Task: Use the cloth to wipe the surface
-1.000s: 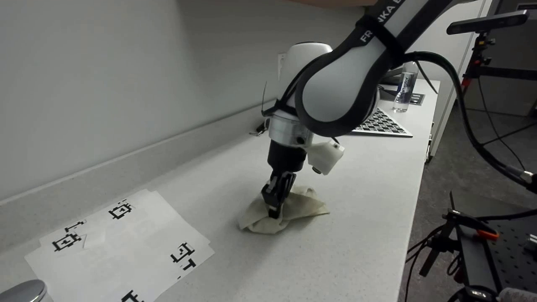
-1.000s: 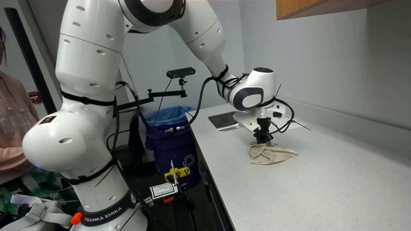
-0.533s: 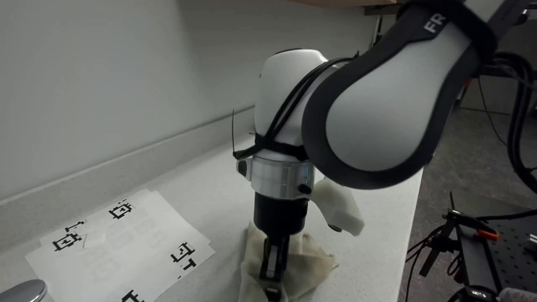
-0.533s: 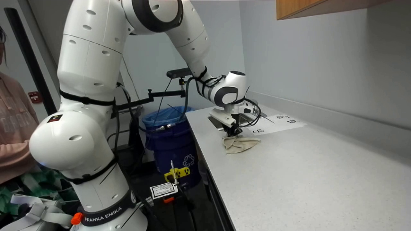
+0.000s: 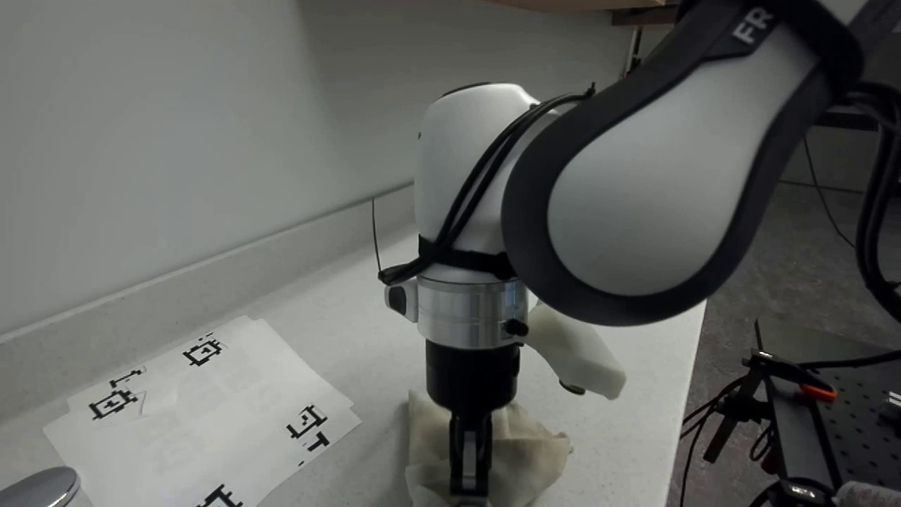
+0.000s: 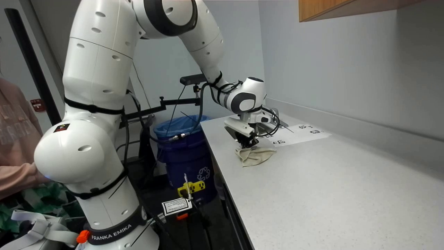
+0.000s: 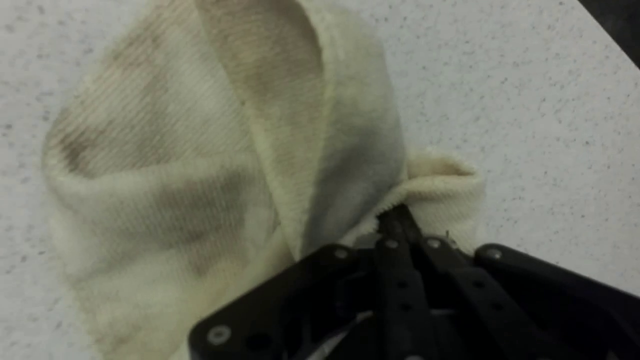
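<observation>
The gripper (image 7: 399, 222) pinches a fold of the stained cream cloth (image 7: 215, 190), its jaws nearly together; the fabric hides whether their ends touch the speckled countertop (image 6: 336, 191). The cloth lies bunched on that countertop, near one corner of the printed marker sheets (image 5: 204, 415) and not touching them. Compared with a second ago it is shifted past that corner, to the sheets' outer side; most of that travel falls in the first half-second, only a slight nudge after. I take this as a wiping stroke across the countertop, now slowing and perhaps due to turn back. Because the cloth is folded over itself, probably only part of it rubs, and a swing back toward the sheets could catch that corner. The backsplash (image 5: 211, 289) runs near the sheets' inner side, opposite the cloth; in an exterior view a blue recycling bin (image 6: 187, 156) stands off the countertop, well apart from the sheets.
</observation>
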